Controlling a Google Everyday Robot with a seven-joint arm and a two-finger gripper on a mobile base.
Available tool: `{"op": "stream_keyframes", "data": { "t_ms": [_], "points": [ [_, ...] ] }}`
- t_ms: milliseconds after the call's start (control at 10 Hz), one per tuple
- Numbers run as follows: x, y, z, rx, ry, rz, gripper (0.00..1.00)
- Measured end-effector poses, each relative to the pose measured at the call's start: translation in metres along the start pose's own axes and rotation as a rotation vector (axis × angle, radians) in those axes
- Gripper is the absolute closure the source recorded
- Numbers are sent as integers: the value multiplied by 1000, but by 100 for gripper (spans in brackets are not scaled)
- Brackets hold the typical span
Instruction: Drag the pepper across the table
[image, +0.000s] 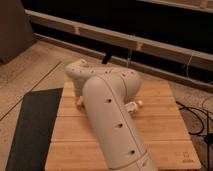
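Observation:
My big white arm (107, 112) reaches from the lower right across the middle of the light wooden table (167, 135). Its wrist bends down at the table's back left. There the gripper (78, 100) hangs just above the planks, and the arm covers most of it. The pepper is mostly hidden behind the arm and I can see only a small bit of it in this view.
A dark grey mat (31, 125) lies on the floor along the table's left edge. A small white object (136, 105) pokes out from behind the arm at mid-table. Black cables (197, 120) trail on the floor to the right. A low ledge and wall run behind.

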Motion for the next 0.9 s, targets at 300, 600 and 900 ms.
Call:
{"op": "stream_keyframes", "data": {
  "t_ms": [300,600,900],
  "points": [
    [1,9,-7,-21,-6,-19,35],
    [16,12,-28,0,-34,-118,35],
    [41,1,-30,37,10,-174,35]
  ]
}}
